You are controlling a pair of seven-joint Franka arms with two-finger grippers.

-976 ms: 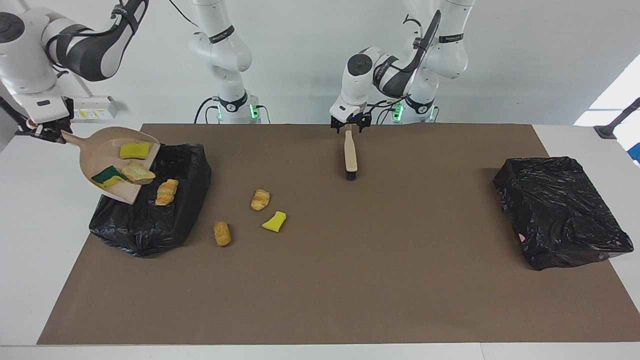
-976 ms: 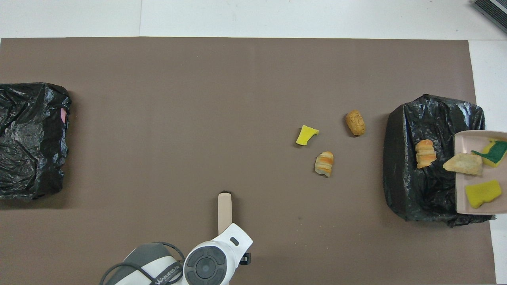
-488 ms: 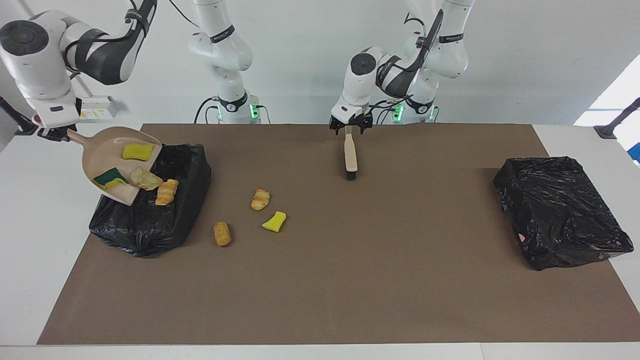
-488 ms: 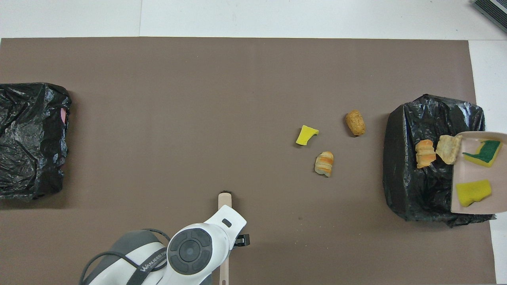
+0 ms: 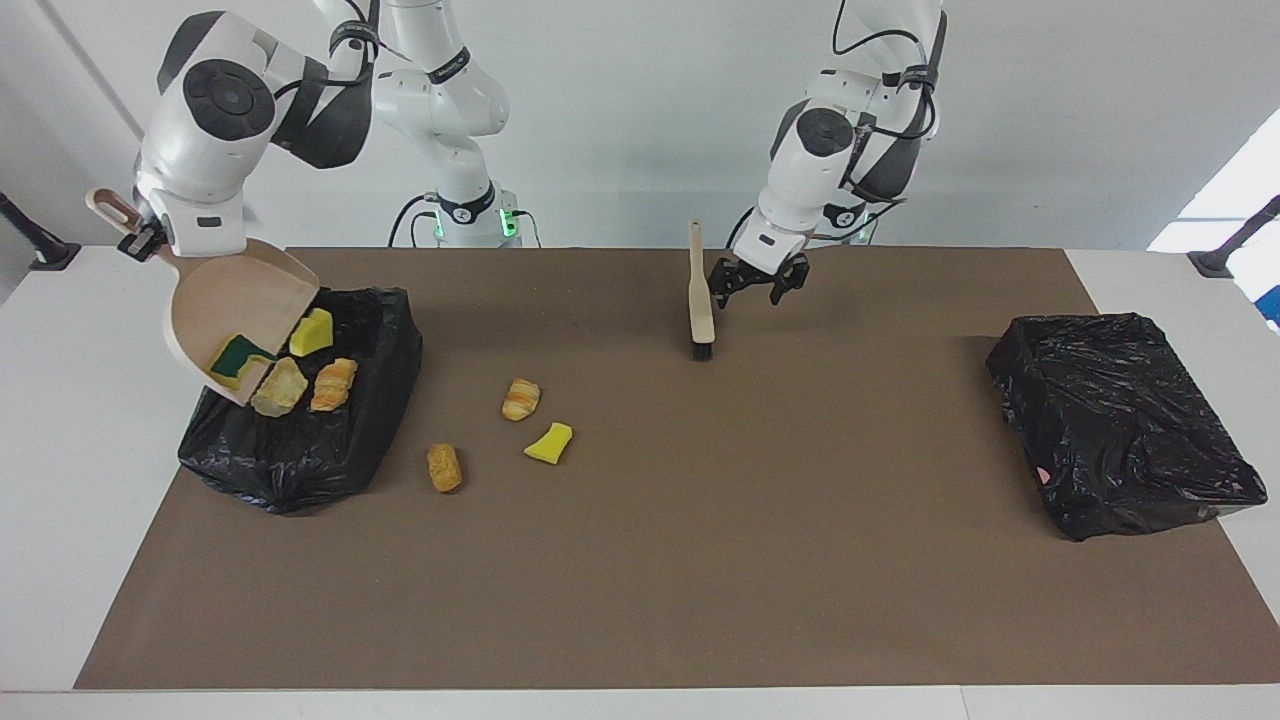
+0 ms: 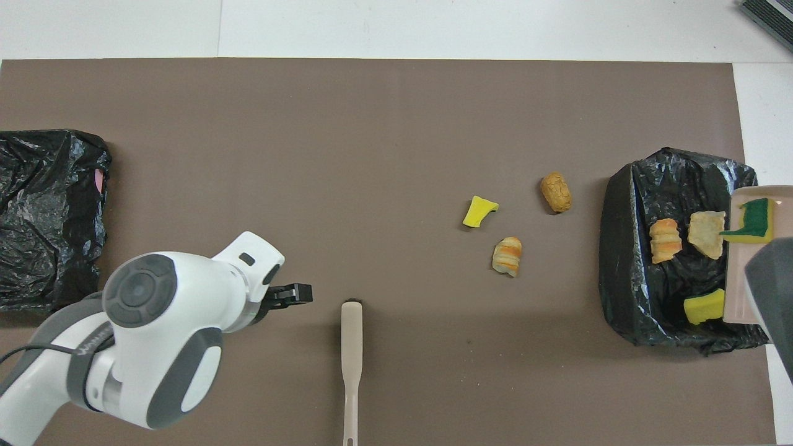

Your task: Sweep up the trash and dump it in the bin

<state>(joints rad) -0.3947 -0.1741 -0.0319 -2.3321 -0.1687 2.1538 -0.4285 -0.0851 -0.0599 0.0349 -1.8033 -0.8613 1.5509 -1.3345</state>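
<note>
My right gripper (image 5: 140, 240) is shut on the handle of the beige dustpan (image 5: 235, 300), tipped steeply over the black-lined bin (image 5: 300, 450) at the right arm's end of the table. A yellow-and-green sponge (image 5: 235, 355) still clings to the pan. In the bin lie a yellow sponge (image 6: 704, 306), a tan bread piece (image 6: 706, 232) and a croissant (image 6: 666, 240). On the mat beside the bin lie a croissant (image 5: 520, 399), a yellow sponge chunk (image 5: 549, 442) and a bread piece (image 5: 445, 467). My left gripper (image 5: 755, 285) hangs open and empty beside the beige brush (image 5: 700, 300).
The brush (image 6: 351, 353) lies flat on the brown mat, its bristles pointing away from the robots. A second black-lined bin (image 5: 1120, 420) sits at the left arm's end of the table. White table surface (image 5: 60, 450) borders the mat.
The right arm tipped the dustpan steeper, so the bread piece and yellow sponge slid into the bin. The left gripper swung away from the brush's handle toward its own end.
</note>
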